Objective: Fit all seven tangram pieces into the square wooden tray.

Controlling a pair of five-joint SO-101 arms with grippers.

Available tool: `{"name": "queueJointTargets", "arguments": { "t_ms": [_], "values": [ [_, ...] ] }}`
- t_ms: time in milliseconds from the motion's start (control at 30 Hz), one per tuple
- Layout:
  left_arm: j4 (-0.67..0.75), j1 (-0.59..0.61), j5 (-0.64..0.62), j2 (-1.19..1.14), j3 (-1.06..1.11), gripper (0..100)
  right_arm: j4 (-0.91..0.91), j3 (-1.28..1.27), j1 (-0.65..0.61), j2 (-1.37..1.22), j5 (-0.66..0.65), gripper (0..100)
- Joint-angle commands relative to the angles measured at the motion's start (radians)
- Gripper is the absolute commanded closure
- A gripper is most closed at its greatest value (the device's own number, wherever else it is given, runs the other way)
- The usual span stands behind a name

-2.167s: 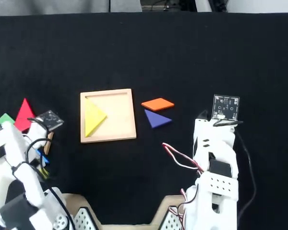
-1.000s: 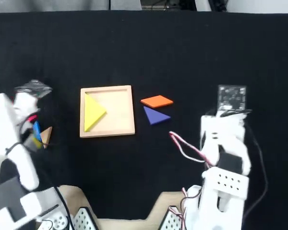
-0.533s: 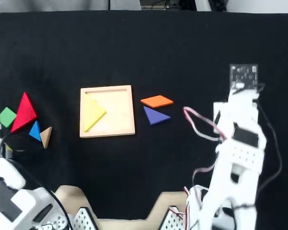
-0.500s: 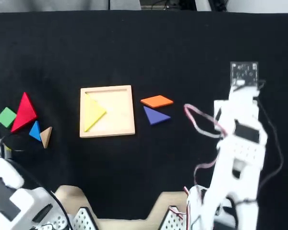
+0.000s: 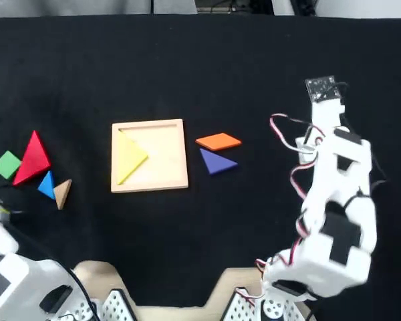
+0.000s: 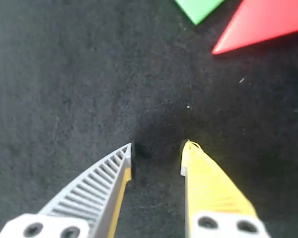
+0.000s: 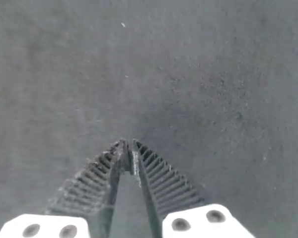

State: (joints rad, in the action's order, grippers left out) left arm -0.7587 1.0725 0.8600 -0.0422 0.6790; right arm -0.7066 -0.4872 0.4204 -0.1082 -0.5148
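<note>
The square wooden tray (image 5: pixel 166 159) lies left of centre with a yellow triangle (image 5: pixel 129 158) in its left half. An orange parallelogram (image 5: pixel 219 142) and a violet-blue triangle (image 5: pixel 217 163) lie just right of it. At the far left sit a green square (image 5: pixel 7 163), a red triangle (image 5: pixel 33 157), a small blue triangle (image 5: pixel 47 184) and a tan triangle (image 5: pixel 63 192). My left gripper (image 6: pixel 158 148) is open over bare cloth, a short way from the green square (image 6: pixel 198 7) and red triangle (image 6: pixel 268 20). My right gripper (image 7: pixel 128 146) is shut and holds nothing, over bare cloth.
The right arm (image 5: pixel 334 180) stands tall at the right, well clear of the pieces. The left arm (image 5: pixel 3 267) is drawn back at the near left corner. Black cloth covers the whole table; wooden arm bases sit at the front edge.
The left arm pulled back from the left pieces toward the near corner, uncovering them. The right arm swung farther back and to the right. The small blue triangle moved back and left, to beside the red triangle.
</note>
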Motion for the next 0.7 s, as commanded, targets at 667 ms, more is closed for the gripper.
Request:
{"name": "queueJointTargets", "arguments": {
  "t_ms": [667],
  "values": [
    [-0.014,0.383,0.526,-0.437,-0.285,83,0.364,0.033,0.396,-0.464,-0.430,98.8]
  ]
}}
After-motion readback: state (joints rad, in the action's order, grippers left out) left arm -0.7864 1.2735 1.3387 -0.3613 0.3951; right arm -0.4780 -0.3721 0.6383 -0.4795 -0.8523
